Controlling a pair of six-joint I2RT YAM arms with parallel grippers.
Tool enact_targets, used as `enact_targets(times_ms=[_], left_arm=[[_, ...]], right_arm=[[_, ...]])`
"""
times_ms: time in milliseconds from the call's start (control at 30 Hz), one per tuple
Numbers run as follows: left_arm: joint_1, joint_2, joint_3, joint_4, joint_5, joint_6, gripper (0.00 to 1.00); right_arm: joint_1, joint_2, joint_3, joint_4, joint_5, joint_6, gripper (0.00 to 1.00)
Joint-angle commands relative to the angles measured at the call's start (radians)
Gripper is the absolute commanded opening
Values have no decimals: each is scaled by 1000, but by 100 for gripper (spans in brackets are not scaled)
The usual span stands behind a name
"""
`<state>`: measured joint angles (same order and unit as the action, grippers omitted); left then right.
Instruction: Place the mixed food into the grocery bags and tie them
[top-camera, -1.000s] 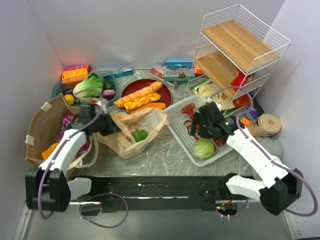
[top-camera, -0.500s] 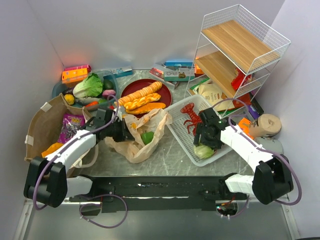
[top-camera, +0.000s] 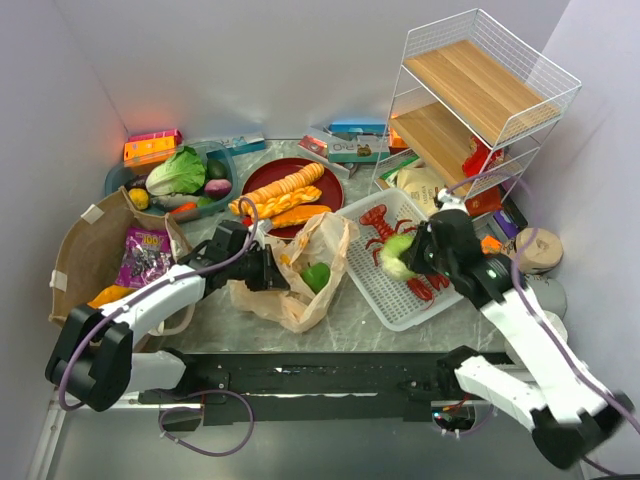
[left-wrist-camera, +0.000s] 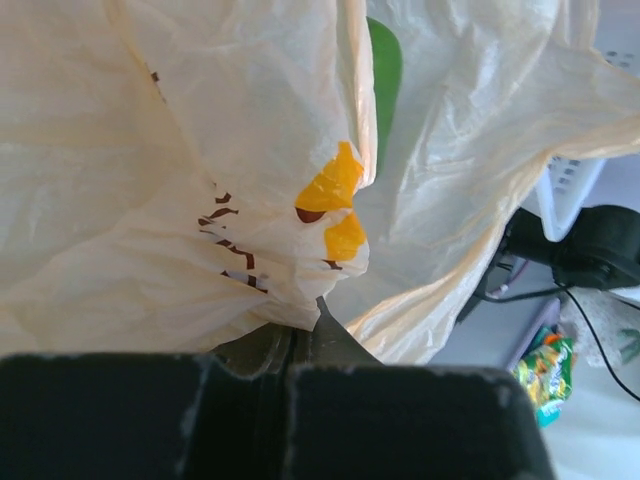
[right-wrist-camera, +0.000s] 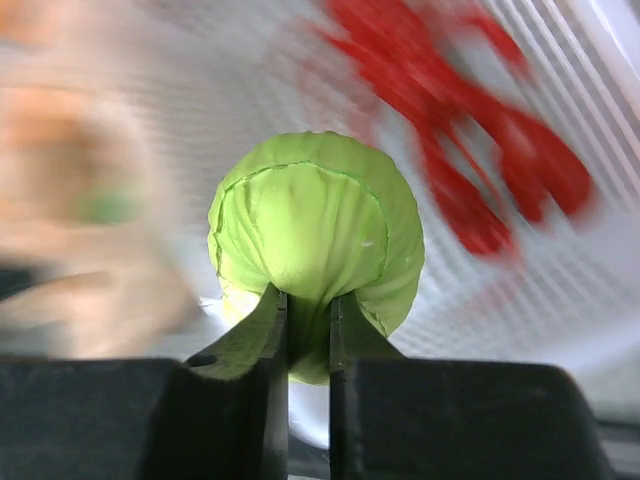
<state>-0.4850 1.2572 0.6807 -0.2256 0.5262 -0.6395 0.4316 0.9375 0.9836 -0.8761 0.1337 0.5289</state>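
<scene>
Top external view, nearest first: the left gripper is clamped on the rim of the tan plastic bag. It has swung right since a second ago, dragging the bag across the table, so the bag's right edge now lies just beside the white basket. The left wrist view shows the fingertips pressed together with the thin film pinched between them. The green bell pepper has ridden along inside the bag and shows through its mouth.

The right gripper stood open above the basket a second ago and then dropped onto the pale-green cabbage lying in the basket's near corner. Now it holds the cabbage lifted over the basket's middle, close to the red lobster. The right wrist view shows narrow jaws nipping the underside of the cabbage, with the blurred lobster beyond.

To the left, the brown paper bag is less covered by the left arm than before, with a purple snack packet inside. Farther back, the lettuce, the red plate and the wire rack are unchanged.
</scene>
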Motion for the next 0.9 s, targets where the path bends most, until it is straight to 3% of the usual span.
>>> enact_targets(times_ms=[0, 167, 300, 533, 700, 867], left_arm=[[0, -33, 42, -35, -52, 32, 1], [0, -79, 29, -49, -89, 24, 1], [0, -122, 31, -61, -126, 12, 1], [2, -134, 45, -106, -161, 23, 1], [2, -166, 52, -139, -184, 37, 1], [0, -174, 57, -142, -150, 40, 1]], right_arm=[[133, -108, 115, 279, -74, -67, 0], [373, 113, 300, 333, -46, -162, 0], [450, 288, 385, 341, -39, -217, 0], [483, 612, 535, 183, 24, -225, 0], [490, 682, 523, 138, 86, -196, 0], [493, 731, 532, 206, 21, -188, 0]])
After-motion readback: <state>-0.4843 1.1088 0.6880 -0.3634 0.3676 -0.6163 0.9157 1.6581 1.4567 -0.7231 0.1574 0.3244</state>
